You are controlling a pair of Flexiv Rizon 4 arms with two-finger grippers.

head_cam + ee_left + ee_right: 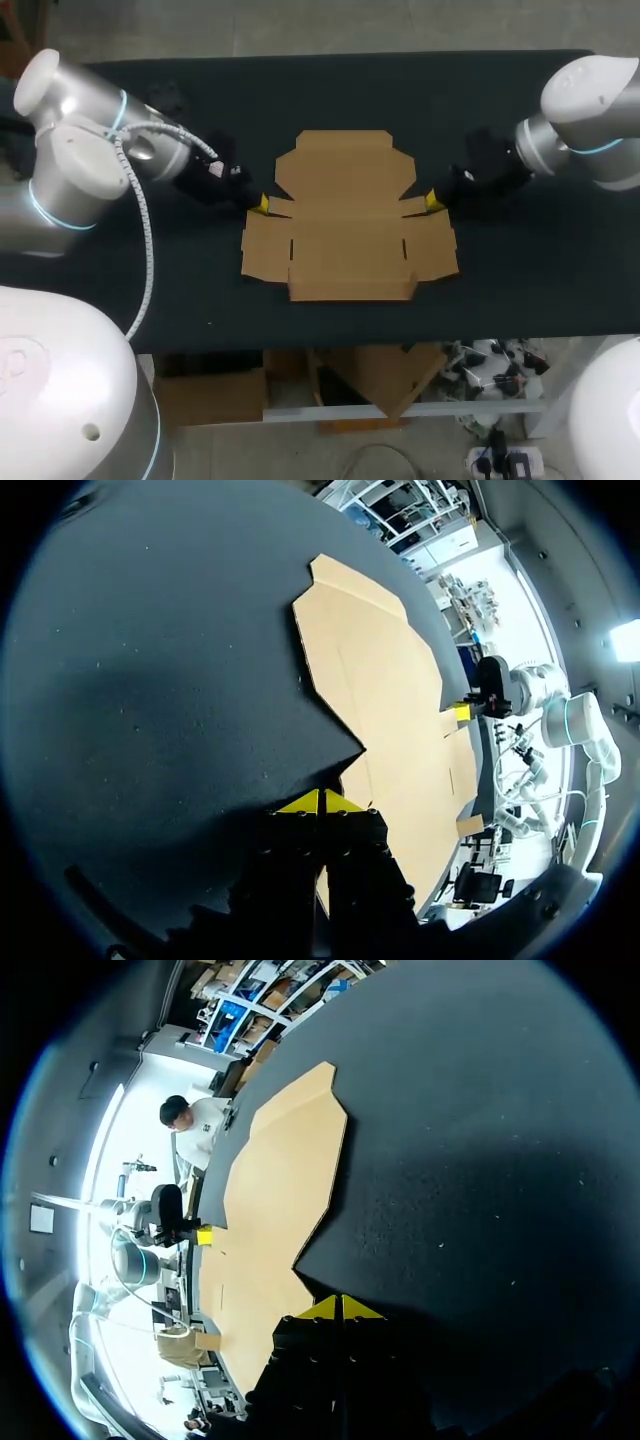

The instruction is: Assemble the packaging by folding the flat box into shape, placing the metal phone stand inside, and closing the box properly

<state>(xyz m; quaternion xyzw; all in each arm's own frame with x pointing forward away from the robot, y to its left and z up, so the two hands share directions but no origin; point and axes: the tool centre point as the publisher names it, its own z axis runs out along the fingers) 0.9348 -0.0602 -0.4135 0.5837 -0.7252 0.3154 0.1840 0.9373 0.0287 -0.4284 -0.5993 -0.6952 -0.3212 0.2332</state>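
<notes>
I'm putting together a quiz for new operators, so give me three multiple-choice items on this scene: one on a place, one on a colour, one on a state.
1. Where are the jaws of the left arm and right arm relative to the cardboard box?
A) both over its middle
B) one at its left edge, one at its right edge
C) both at its near edge

2. What colour is the table top?
A) white
B) red
C) black

3. What state is the box in?
A) lying flat, unfolded
B) folded up, lid open
C) closed

Answers:
1 B: the head view shows yellow tips at each side edge.
2 C: the surface around the box is black.
3 A: the whole sheet lies level, with nothing raised.
</notes>
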